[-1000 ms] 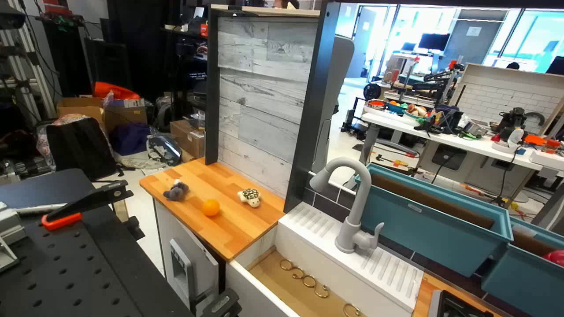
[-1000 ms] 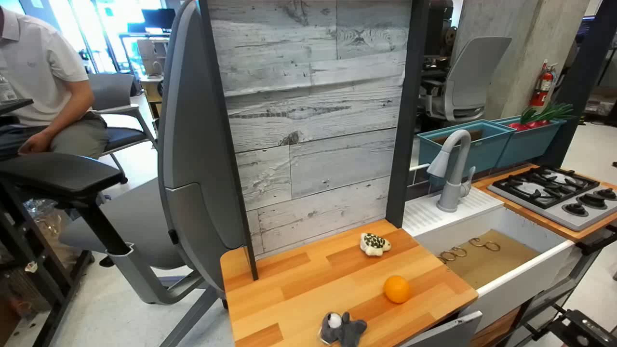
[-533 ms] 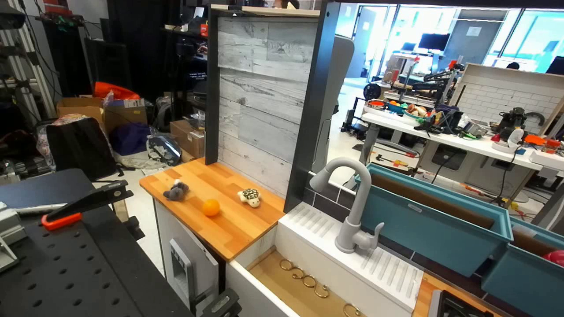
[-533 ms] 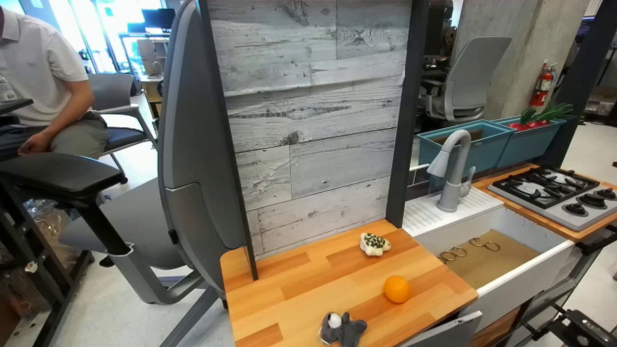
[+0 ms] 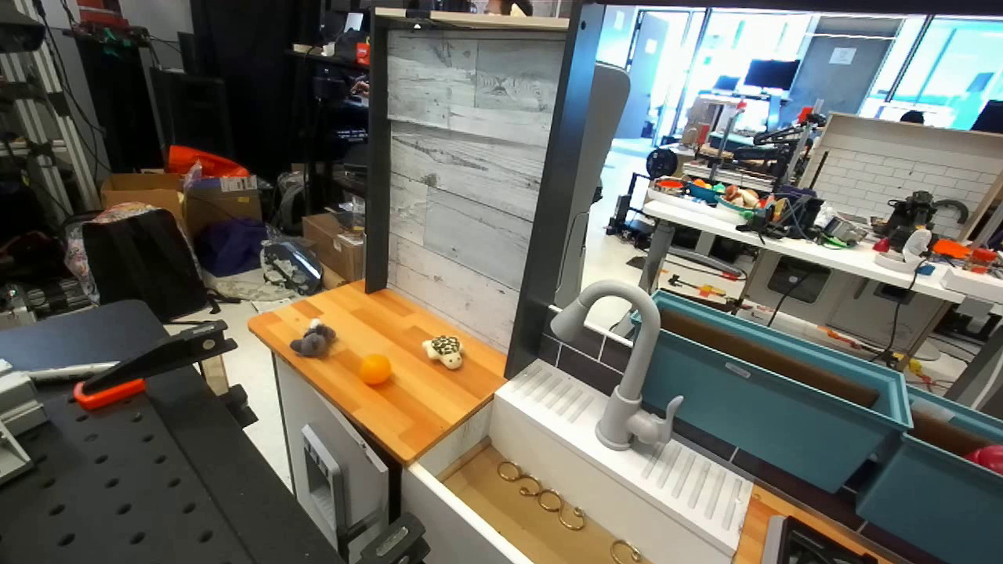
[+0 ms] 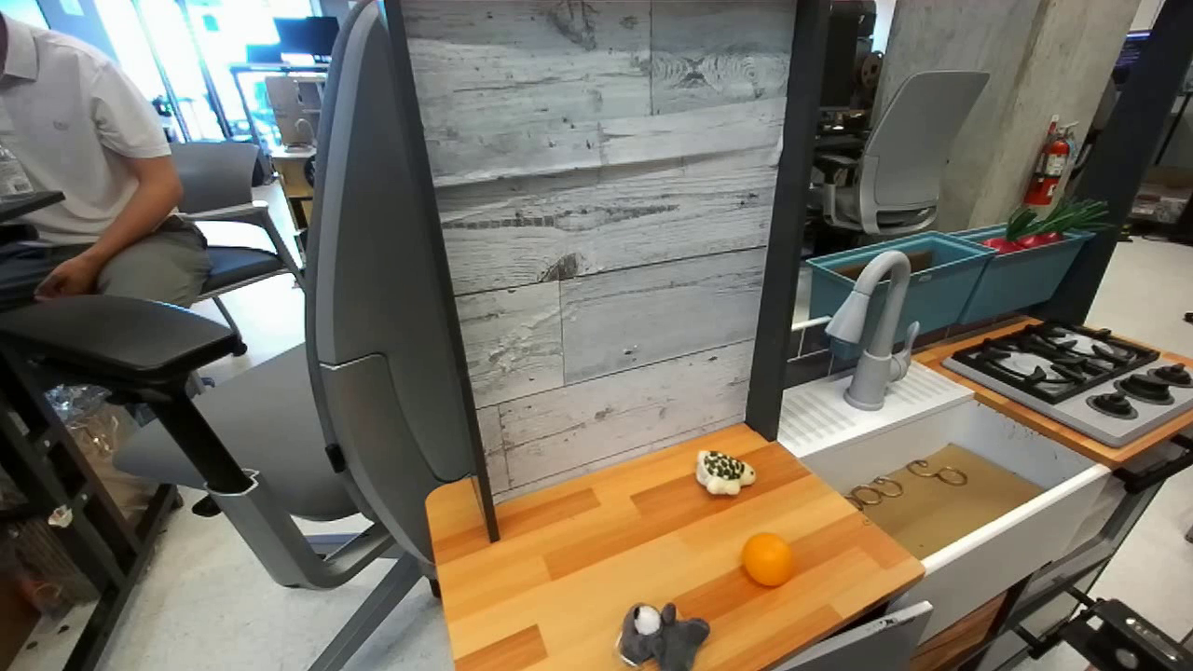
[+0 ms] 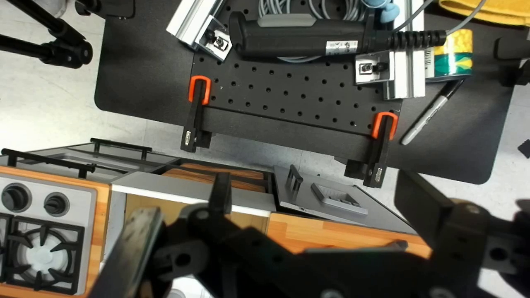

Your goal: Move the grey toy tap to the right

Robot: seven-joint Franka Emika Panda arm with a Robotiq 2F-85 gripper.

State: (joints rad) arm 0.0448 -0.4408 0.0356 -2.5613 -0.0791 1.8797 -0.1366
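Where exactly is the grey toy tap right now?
In both exterior views, the grey toy tap stands right of centre, upright on the white ribbed ledge along the sink, with a teal planter behind it.

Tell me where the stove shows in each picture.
In an exterior view: stove, bottom edge, right, cut off.
In an exterior view: stove, far right, about mid-height.
In the wrist view: stove, lower left, cut off.
Landmark in all three: the white sink, beside the stove.

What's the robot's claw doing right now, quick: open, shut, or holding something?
Gripper: open, its jaws wide apart in the wrist view, with nothing seen held between them.
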